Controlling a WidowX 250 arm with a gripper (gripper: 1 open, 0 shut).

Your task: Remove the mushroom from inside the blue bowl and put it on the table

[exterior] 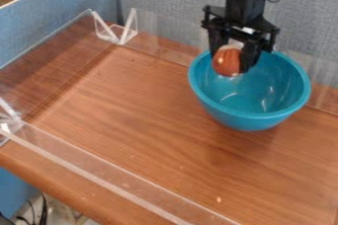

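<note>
The mushroom (230, 60) shows its reddish-brown cap between the black fingers of my gripper (234, 59), which is shut on it and points straight down. It hangs above the back left rim of the blue bowl (254, 104), a deep glossy teal bowl on the right side of the wooden table (132, 130). The bowl's inside looks bare.
Low clear acrylic walls (79, 165) run along the table's edges, with a clear bracket (117, 27) at the back left corner. A blue partition stands behind. Bare wood lies left of and in front of the bowl.
</note>
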